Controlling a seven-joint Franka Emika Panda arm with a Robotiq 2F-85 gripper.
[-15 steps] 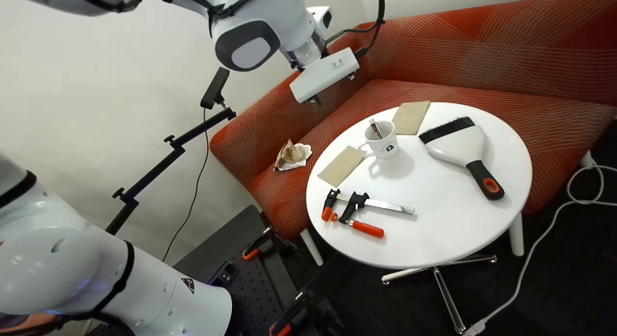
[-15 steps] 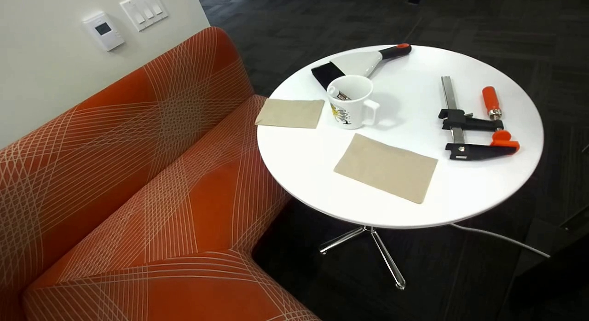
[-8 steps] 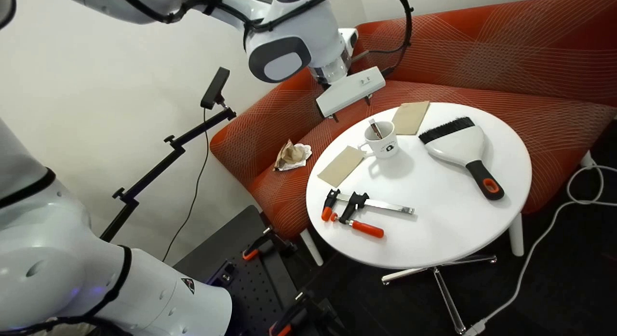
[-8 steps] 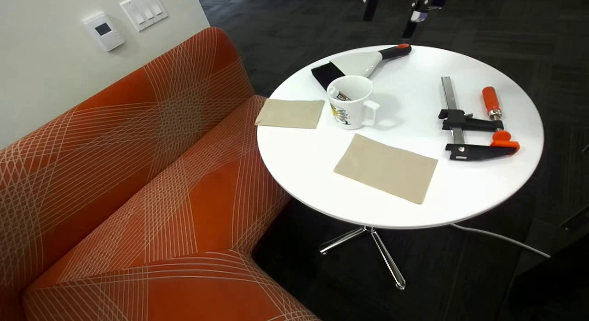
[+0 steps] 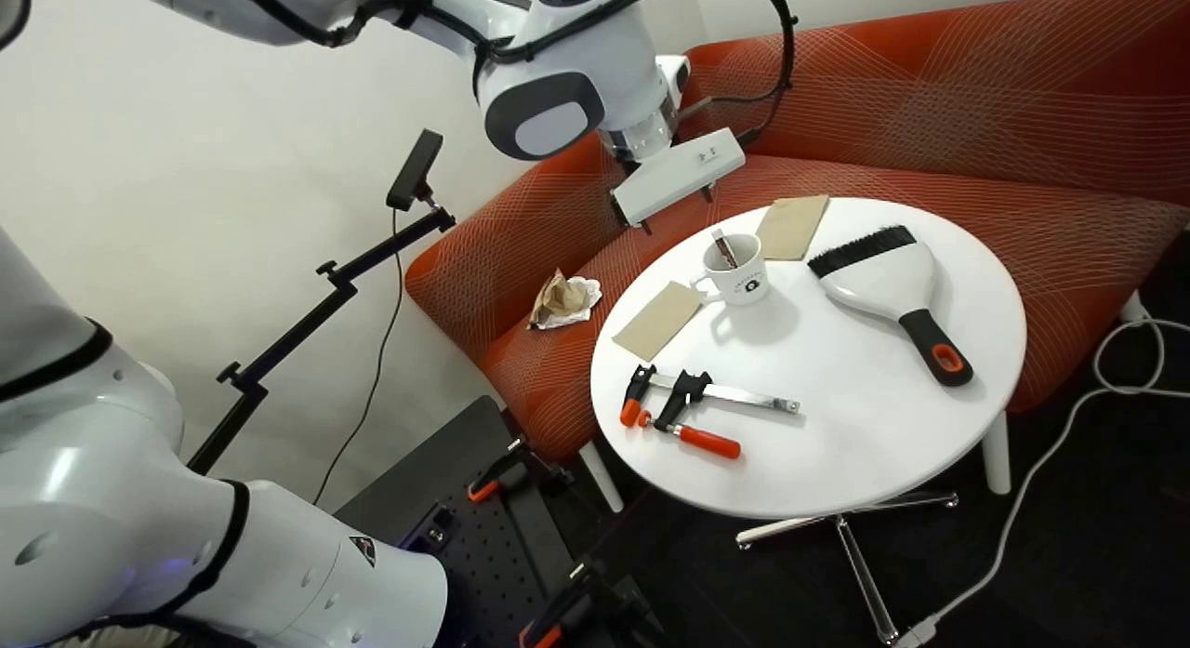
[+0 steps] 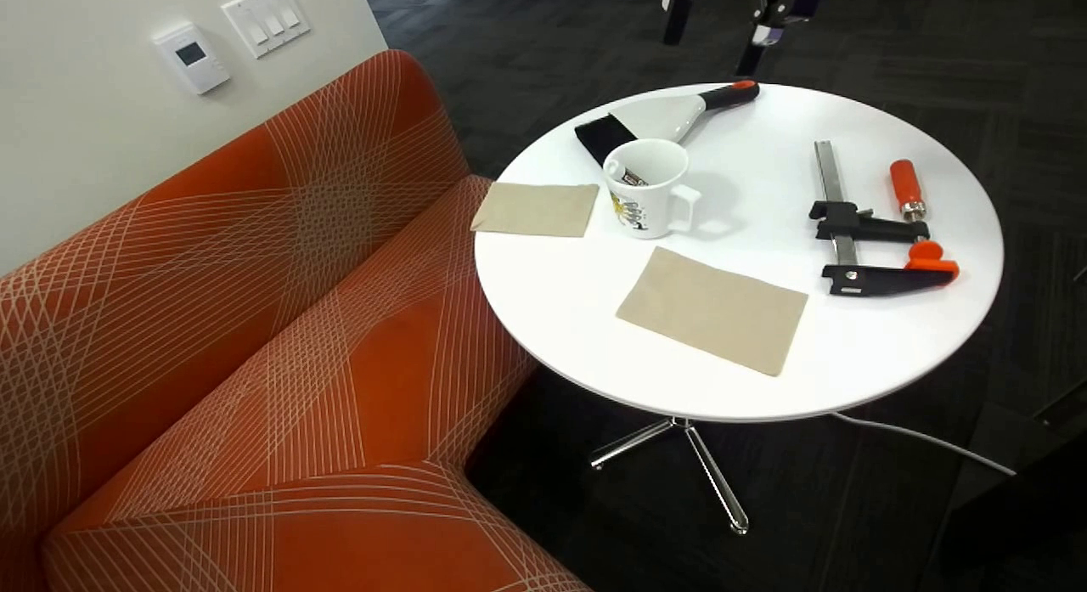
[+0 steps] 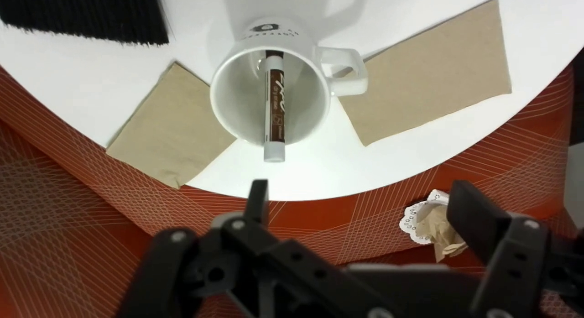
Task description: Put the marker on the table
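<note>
A slim, brown-labelled white dry-erase marker [image 7: 274, 103] leans inside a white ceramic mug [image 7: 303, 99], which stands upright on the small, round, smooth-topped white table [image 7: 301, 176]. The mug's wall hides the marker's lower part in both exterior views; in the wrist view a short dark stretch at that end shows just beneath the rim. The black two-fingered gripper [image 7: 360, 201], its fingers [image 7: 259, 199] parted wide and apart from the mug, is cut off by the top edge in an exterior view, where little more than the fingertips [image 6: 749, 61] shows. In an exterior view a flat white casing [image 5: 679, 176] covers most of it. In the wrist view the marker's long axis runs nearly up and down, crosswise to the handle [image 7: 349, 86]; its pale grey end pokes out over the rim, pointing up and towards the red-orange fabric sofa [image 6: 391, 380].
</note>
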